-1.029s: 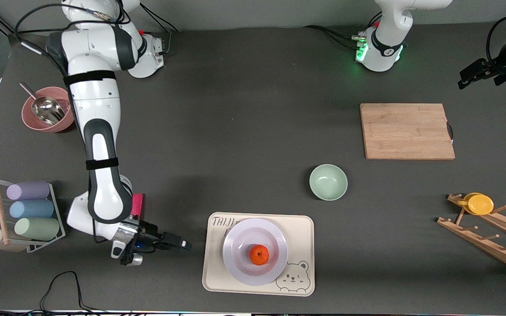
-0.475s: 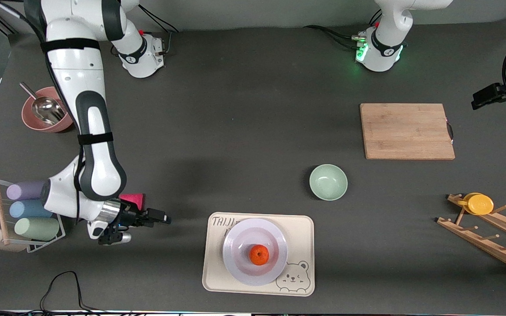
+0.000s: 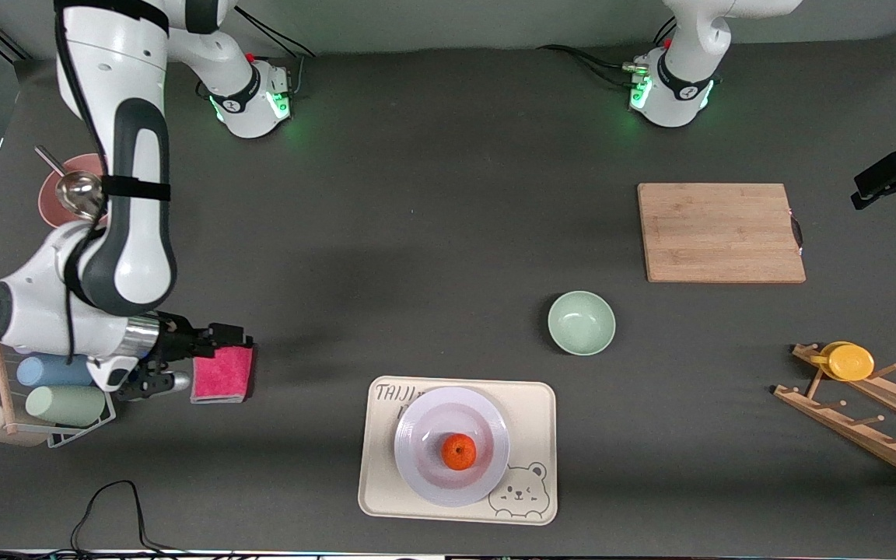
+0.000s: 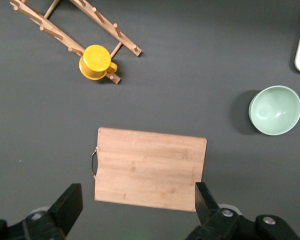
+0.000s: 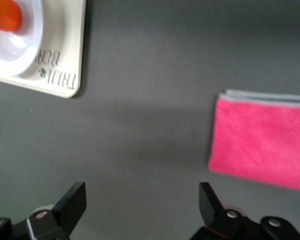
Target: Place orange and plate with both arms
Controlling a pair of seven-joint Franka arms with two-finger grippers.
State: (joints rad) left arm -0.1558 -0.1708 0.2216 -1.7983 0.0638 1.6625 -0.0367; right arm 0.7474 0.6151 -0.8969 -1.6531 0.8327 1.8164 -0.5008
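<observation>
The orange sits in the pale plate, which rests on the beige bear tray near the front camera. The right wrist view catches a slice of the orange, the plate and the tray's corner. My right gripper hangs open and empty over the table beside the pink cloth, well away from the tray. At the left arm's end of the table my left gripper is open and empty over the table, off the edge of the wooden cutting board.
A mint-green bowl stands between the tray and the cutting board. A wooden rack with a yellow mug lies at the left arm's end. A cup rack and a pink bowl with a scoop are at the right arm's end.
My right arm has drawn back from the tray toward the cup rack, uncovering the pink cloth. My left gripper has slid farther out toward the table's end. Both stay open.
</observation>
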